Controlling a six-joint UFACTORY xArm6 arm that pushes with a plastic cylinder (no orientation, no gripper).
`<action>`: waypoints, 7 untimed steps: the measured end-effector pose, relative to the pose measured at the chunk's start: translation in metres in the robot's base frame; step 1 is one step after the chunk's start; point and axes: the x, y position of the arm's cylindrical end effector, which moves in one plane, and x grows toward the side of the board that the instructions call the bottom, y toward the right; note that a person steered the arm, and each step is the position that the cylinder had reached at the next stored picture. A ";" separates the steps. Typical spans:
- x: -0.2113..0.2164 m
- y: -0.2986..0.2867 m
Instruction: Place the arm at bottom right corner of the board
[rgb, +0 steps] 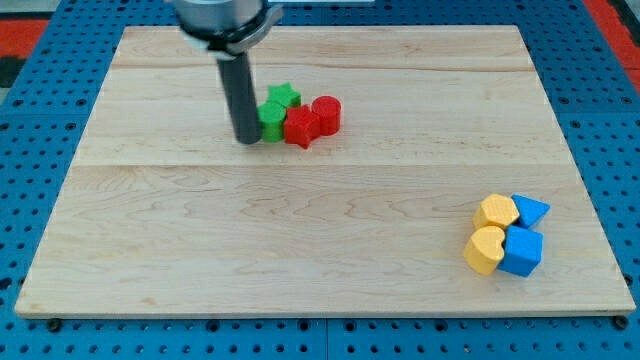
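Note:
My tip (247, 139) rests on the wooden board (320, 230) in the upper middle, touching the left side of a green block (271, 120). Behind that block sits a green star (283, 96). A red star (300, 127) and a red cylinder (326, 113) lie just right of the green ones. Near the board's bottom right corner is a second cluster: a yellow block (496, 211), a yellow heart-shaped block (485, 250), a blue triangular block (530, 210) and a blue cube (522, 251). The tip is far up and left of that cluster.
The board lies on a blue perforated surface (30, 150). The arm's dark body (222, 20) comes down from the view's top edge above the rod.

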 end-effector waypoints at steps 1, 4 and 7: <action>-0.002 -0.012; 0.071 0.158; 0.230 0.176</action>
